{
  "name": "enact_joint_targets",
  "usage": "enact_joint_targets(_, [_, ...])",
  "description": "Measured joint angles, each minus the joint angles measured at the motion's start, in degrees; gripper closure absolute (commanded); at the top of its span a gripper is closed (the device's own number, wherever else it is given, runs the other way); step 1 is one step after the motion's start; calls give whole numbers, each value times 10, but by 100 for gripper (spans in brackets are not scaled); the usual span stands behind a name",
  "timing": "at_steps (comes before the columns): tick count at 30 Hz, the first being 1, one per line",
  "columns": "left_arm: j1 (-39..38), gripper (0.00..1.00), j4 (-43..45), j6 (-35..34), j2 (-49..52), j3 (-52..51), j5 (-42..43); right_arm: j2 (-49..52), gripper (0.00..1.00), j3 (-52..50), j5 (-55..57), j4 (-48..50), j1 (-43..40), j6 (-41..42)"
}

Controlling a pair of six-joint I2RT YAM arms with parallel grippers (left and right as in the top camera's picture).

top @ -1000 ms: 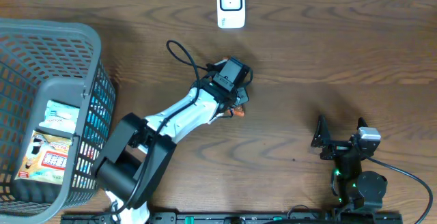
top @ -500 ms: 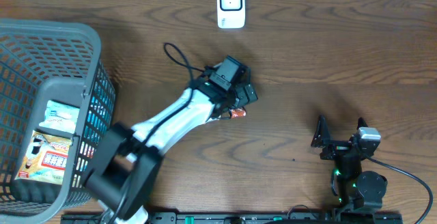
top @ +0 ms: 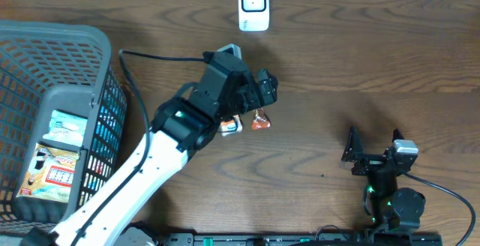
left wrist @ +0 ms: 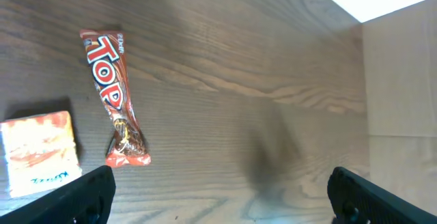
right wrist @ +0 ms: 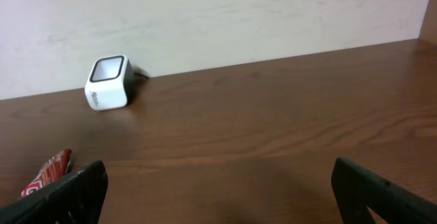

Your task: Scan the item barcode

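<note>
1. Red-and-brown foil marks what I take to be the item: the TOP candy bar (left wrist: pixel 113 94). It lies flat on the wooden table (left wrist: pixel 273 60), just beside a small orange-and-white packet (left wrist: pixel 37 152) and not touching it. Both are well short of the white scanner (top: pixel 253 6) at the far edge.
2. My left claw (left wrist: pixel 218 197) is spread wide and empty, hanging over bare wood to one side of the bar. My right claw (right wrist: pixel 225 193) is also spread and empty, well apart from both.
3. I expect the bar to be light, with a slick, crinkly wrapper. The core is probably stiff enough to lift level, and the crimped ends are floppy.
4. I would pinch across the narrow width at mid-length, gently, and never by a crimp.
5. No barcode shows on the upper face. It is likely underneath, so the bar would need turning toward the scanner.
</note>
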Motion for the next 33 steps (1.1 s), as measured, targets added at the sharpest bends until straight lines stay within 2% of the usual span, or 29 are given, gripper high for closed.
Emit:
enact_joint_targets(6, [24,2,-13,18,-51,0,-2,0,1,0,0,0,0,0])
enact_joint_targets(12, [81,2,-69,53,-121,16,-2,0,1,0,0,0,0,0])
enact_joint_targets(17, [108,2,-130,95,-164,79,-2,0,1,0,0,0,0,0])
enact_joint_targets(22, [127,2,-213,165,-190,170,-11,0,1,0,0,0,0,0])
enact_joint_targets(28, [191,2,-346,222,-196,274,-141,0,1,0,0,0,0,0])
enact_joint_targets(33, [288,2,-419,226,-197,291,-250,0,1,0,0,0,0,0])
